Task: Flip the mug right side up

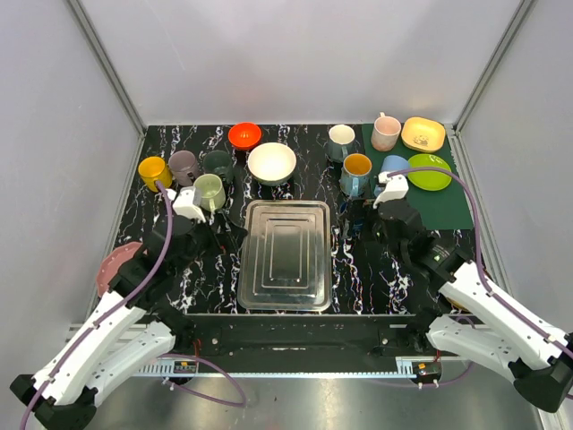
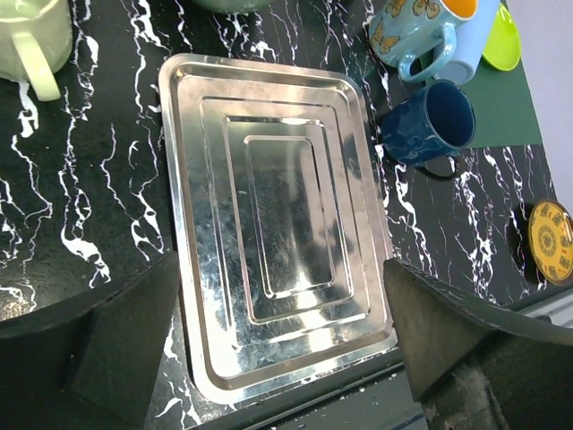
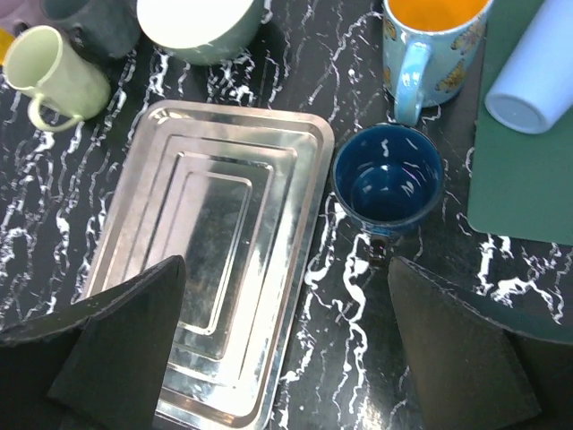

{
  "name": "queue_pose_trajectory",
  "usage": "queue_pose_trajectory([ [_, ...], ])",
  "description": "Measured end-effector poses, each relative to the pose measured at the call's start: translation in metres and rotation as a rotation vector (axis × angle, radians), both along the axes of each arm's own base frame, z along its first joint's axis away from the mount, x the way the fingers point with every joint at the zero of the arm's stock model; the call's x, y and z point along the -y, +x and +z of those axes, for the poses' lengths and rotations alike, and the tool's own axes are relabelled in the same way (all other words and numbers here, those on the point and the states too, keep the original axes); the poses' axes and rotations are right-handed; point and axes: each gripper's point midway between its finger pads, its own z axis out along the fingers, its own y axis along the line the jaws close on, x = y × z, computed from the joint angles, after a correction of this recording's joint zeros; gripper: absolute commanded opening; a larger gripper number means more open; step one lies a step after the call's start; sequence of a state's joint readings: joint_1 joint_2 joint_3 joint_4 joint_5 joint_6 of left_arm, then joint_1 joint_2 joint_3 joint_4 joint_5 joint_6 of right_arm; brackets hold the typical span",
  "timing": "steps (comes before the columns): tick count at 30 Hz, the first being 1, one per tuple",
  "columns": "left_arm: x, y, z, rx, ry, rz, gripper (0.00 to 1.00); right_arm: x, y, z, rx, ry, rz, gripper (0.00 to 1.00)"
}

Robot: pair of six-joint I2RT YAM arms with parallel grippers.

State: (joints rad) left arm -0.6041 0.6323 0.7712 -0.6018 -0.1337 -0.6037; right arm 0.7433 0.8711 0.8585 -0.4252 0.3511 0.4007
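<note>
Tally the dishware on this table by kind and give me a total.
Mugs: 9 – yellow mug, mauve mug, dark green mug, light green mug, teal mug, butterfly mug, light blue mug, pink mug, dark blue mug
Bowls: 2 – orange bowl, white bowl
Plates: 4 – green plate, yellow square plate, pink plate, round yellow patterned plate
Metal tray: 1
Total: 16

Pale-blue mug [image 3: 540,72] partly beyond right edge
</note>
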Motion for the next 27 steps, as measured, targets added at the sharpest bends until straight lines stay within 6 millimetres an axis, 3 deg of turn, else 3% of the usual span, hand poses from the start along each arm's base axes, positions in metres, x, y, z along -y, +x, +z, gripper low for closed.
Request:
queue_pose_trajectory([
  [5,0.011,-0.003,-0.005,-0.007,-0.018,-0.060,0.99,0.013,-0.003,-0.015,-0.073,-0.091,-0.044,1.00],
  [12,0.027,-0.014,-0.029,-0.013,-0.052,-0.173,0.99,0.023,-0.010,-0.071,-0.291,-0.263,-0.092,0.96],
  [17,0.033,-0.014,-0.037,-0.023,-0.060,-0.196,0.97,0.028,-0.018,-0.096,-0.350,-0.290,-0.106,0.92],
  [22,0.038,-0.015,-0.042,-0.023,-0.072,-0.222,0.93,0.027,-0.006,-0.114,-0.378,-0.334,-0.117,0.89],
  [27,0.038,-0.018,-0.042,-0.014,-0.076,-0.237,0.94,0.032,0.012,-0.141,-0.465,-0.384,-0.124,0.80],
])
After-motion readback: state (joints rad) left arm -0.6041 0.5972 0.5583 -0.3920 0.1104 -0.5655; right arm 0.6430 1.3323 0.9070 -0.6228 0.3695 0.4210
